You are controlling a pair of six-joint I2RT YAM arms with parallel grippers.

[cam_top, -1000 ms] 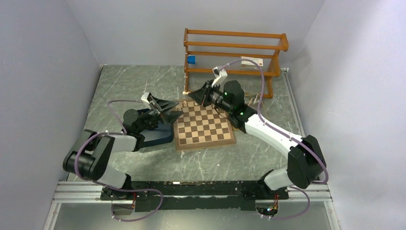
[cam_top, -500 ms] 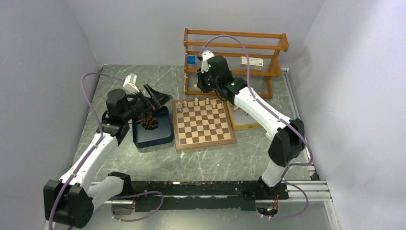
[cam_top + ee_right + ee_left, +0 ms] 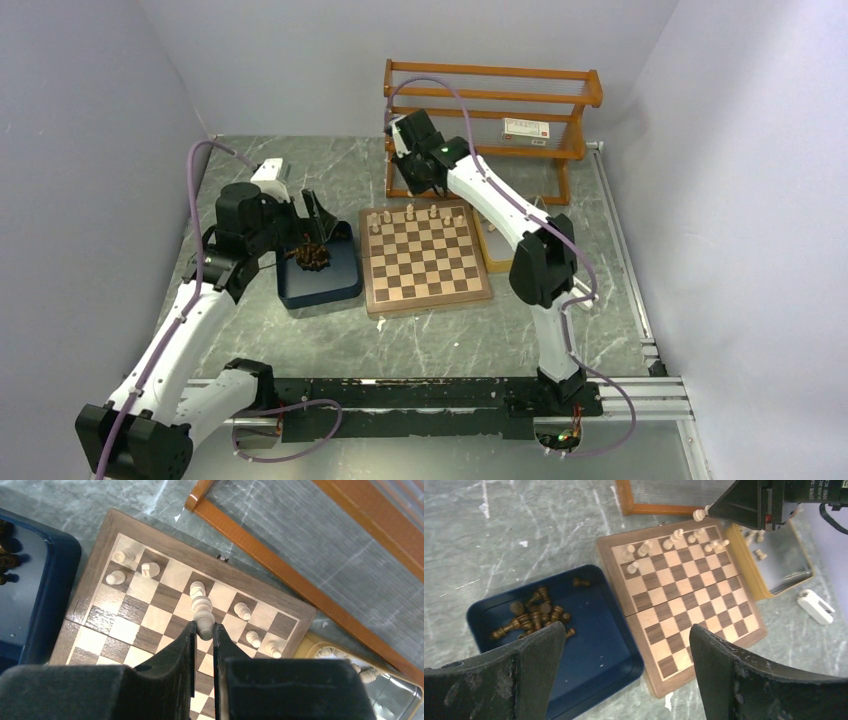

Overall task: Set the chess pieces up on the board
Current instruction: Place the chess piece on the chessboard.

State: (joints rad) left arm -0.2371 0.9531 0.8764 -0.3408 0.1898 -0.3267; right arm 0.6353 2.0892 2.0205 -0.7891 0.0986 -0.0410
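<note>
Dark brown pieces [image 3: 312, 257] lie heaped in a blue tray [image 3: 322, 287], and cream pieces [image 3: 410, 213] stand on the board [image 3: 425, 262].
At the board's 9 o'clock the left gripper [image 3: 626, 630] hangs over the blue tray, jaws wide and holding nothing. The cream pieces stand along the board's 12 o'clock edge, where the right gripper [image 3: 203, 630] pinches one cream piece [image 3: 202, 612] above the squares. A tan tray [image 3: 744, 565] lies at 3 o'clock.

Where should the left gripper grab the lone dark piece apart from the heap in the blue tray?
Across its narrow middle, from straight above, the left gripper straddling its length. The lone dark piece apparently lies flat, clear of the heap, near the blue tray wall.
</note>
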